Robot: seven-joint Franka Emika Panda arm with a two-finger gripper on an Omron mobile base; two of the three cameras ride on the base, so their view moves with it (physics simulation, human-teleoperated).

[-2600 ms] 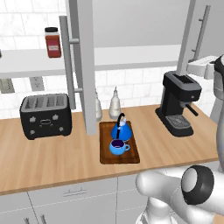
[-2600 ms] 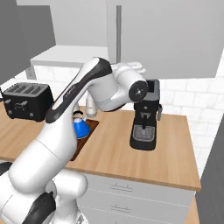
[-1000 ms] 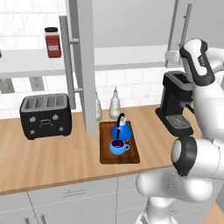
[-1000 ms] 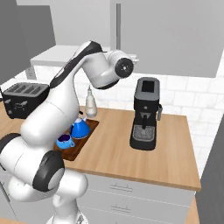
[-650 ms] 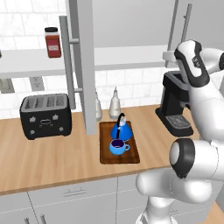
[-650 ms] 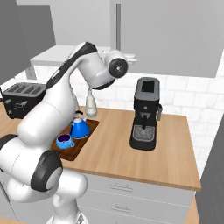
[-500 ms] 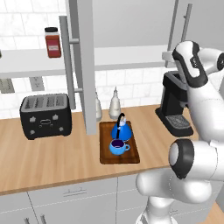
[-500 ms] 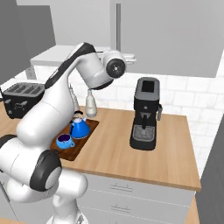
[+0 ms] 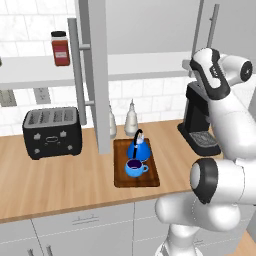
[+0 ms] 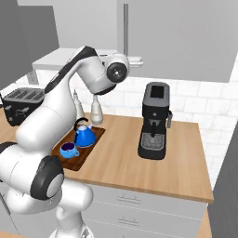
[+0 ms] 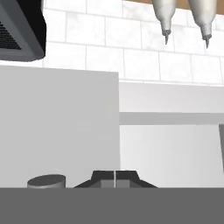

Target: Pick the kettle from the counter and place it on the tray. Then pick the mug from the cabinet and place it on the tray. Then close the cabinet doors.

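The blue kettle (image 9: 138, 148) (image 10: 85, 135) and the squat blue mug (image 9: 135, 168) (image 10: 69, 149) both stand on the dark tray (image 9: 120, 177) (image 10: 86, 155), which lies on the wooden counter (image 9: 60, 185). My gripper (image 11: 114, 176) (image 10: 135, 60) (image 9: 187, 64) is shut with nothing in it, held high at the front edge of the cabinet's white shelf (image 9: 145, 65). It sits close beside the right cabinet door (image 10: 176, 32) and its bar handle (image 10: 125, 28) (image 9: 214, 25). The left cabinet door (image 9: 95, 75) stands swung open, edge-on above the tray.
A black toaster (image 9: 51, 131) stands at the left of the counter and a black coffee machine (image 9: 200, 122) (image 10: 155, 121) at the right. Two white pointed bottles (image 9: 131, 117) (image 10: 96, 109) are behind the tray. A red jar (image 9: 60, 48) sits on the shelf.
The arm swung up from the right to the shelf's edge, and over the last second the hand drifted a little leftward. Kettle, mug and tray stayed put.
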